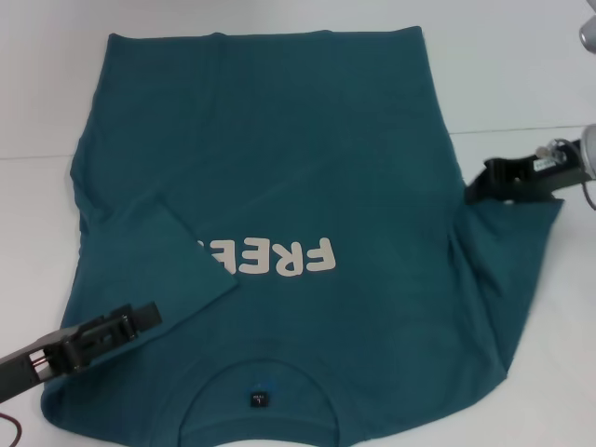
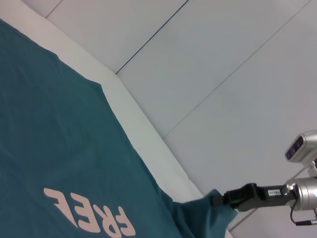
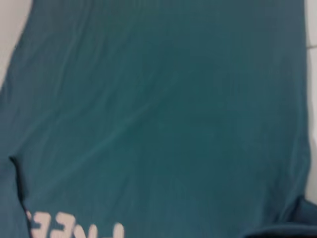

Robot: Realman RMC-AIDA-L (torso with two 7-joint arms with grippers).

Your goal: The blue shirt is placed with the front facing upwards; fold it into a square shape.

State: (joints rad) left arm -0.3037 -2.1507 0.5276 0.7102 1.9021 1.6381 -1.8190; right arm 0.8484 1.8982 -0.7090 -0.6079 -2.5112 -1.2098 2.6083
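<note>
Fingers of my right gripper (image 1: pixel 477 182) pinched the blue shirt (image 1: pixel 279 186) by its sleeve edge; my left gripper (image 1: pixel 140 318) hovered over the opposite sleeve, folded inward, fingers' state unclear. Soft, lightly wrinkled cotton lay flat on the white table (image 1: pixel 521 74), print up.

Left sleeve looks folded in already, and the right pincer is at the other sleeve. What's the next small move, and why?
Probably carry the right pincer inward across the blue shirt, laying the right sleeve over the chest. The left sleeve already lies folded over the print, while the right one is spread outward with the pincer at its edge. The left pincer sits over the left shoulder.
</note>
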